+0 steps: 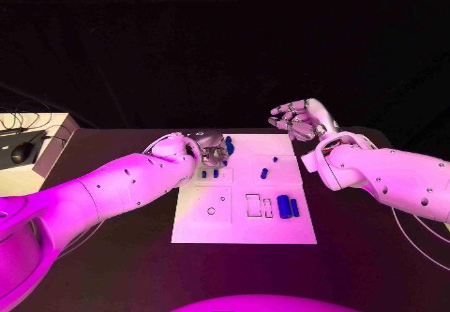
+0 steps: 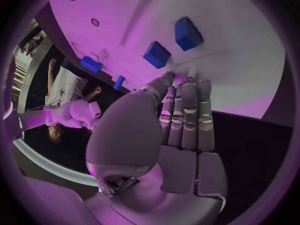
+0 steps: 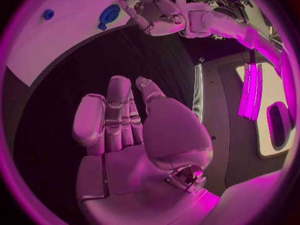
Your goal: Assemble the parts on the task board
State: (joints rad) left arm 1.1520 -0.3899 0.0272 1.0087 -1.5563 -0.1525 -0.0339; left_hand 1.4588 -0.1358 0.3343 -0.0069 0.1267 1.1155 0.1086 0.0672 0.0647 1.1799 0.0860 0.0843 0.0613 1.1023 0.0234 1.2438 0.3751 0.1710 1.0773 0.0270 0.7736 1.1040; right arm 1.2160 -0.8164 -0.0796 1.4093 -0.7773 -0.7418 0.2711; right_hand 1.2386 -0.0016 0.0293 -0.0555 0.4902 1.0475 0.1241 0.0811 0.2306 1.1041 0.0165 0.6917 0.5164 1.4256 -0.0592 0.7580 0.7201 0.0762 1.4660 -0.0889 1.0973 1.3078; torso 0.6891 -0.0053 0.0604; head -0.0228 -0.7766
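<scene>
The white task board (image 1: 244, 224) lies in the middle of the black table. My left hand (image 1: 208, 146) hovers over its far left corner. Its fingers (image 2: 184, 110) stretch out side by side, with the tips just short of two blue parts (image 2: 157, 54) (image 2: 187, 33), and I see nothing held in them. That hand (image 3: 156, 15) is also in the right wrist view, beside a blue part (image 3: 109, 15). More blue parts lie mid-board (image 1: 264, 173) and near the front right (image 1: 283, 206). My right hand (image 1: 302, 120) is raised beyond the board's far right corner, with its fingers (image 3: 115, 115) apart and empty.
A pale box (image 1: 52, 140) with a dark device (image 1: 21, 153) and cables stands at the table's far left edge. Empty outlined slots (image 1: 253, 205) and a small ring (image 1: 211, 210) mark the board's near half.
</scene>
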